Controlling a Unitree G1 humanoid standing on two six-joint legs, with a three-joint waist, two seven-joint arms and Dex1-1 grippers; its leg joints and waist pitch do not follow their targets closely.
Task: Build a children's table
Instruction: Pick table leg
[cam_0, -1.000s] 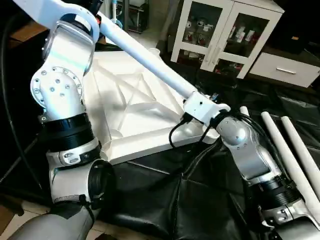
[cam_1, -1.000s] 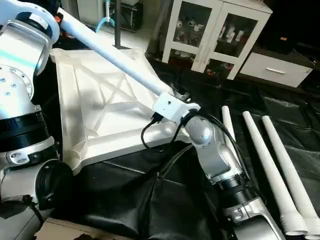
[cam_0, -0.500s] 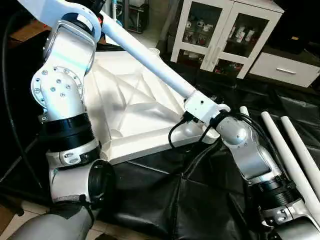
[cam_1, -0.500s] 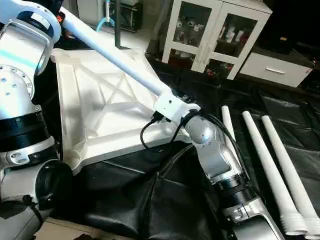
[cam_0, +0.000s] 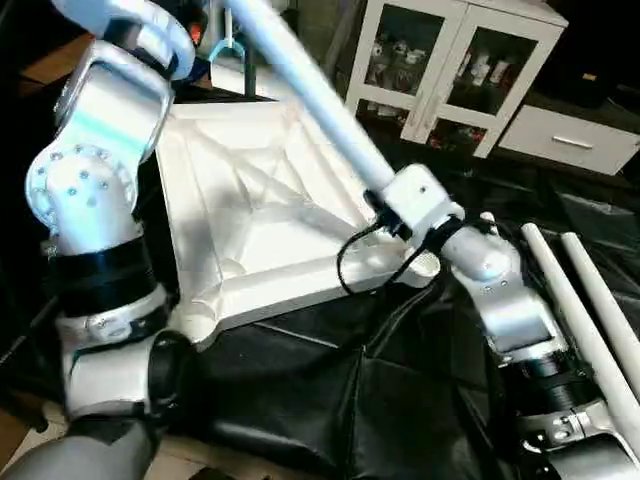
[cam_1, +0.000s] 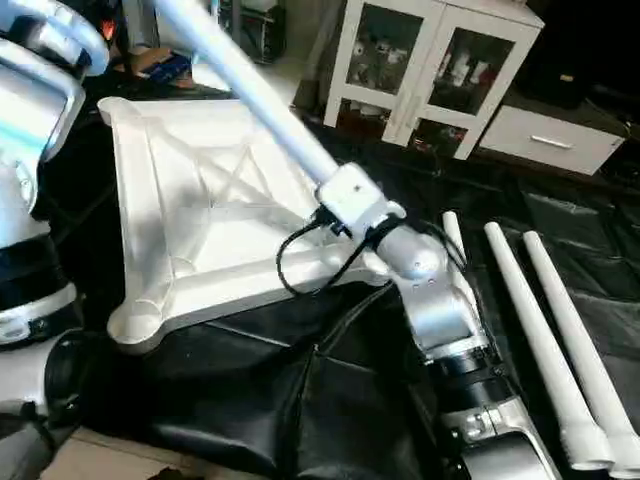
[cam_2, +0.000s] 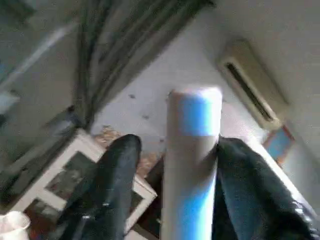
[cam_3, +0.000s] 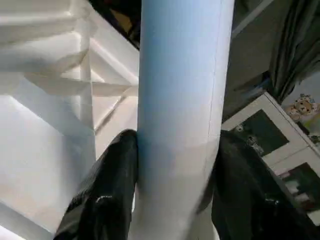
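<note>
We see the tabletop (cam_1: 210, 215) lying upside down on the black cover (cam_1: 300, 400), its ribbed underside facing up. One leg (cam_0: 310, 85) slants across it, running through the air from our right gripper up toward the far left.

From the head views, our right gripper (cam_0: 385, 200) meets the leg low down, but its fingers are hidden behind the wrist. The right wrist view fills that gap: the leg (cam_3: 180, 100) stands between the two black fingers (cam_3: 105, 195), which press on it from both sides, with the tabletop's ribs behind. Our left gripper (cam_2: 172, 195) is out of the head views; its wrist view shows the leg's upper end (cam_2: 192, 150) pinched between the fingers (cam_2: 112, 185), the tip reaching past them.

Three more legs (cam_1: 540, 340) lie side by side on the cover to the right, beside a white cabinet (cam_1: 420, 70).
</note>
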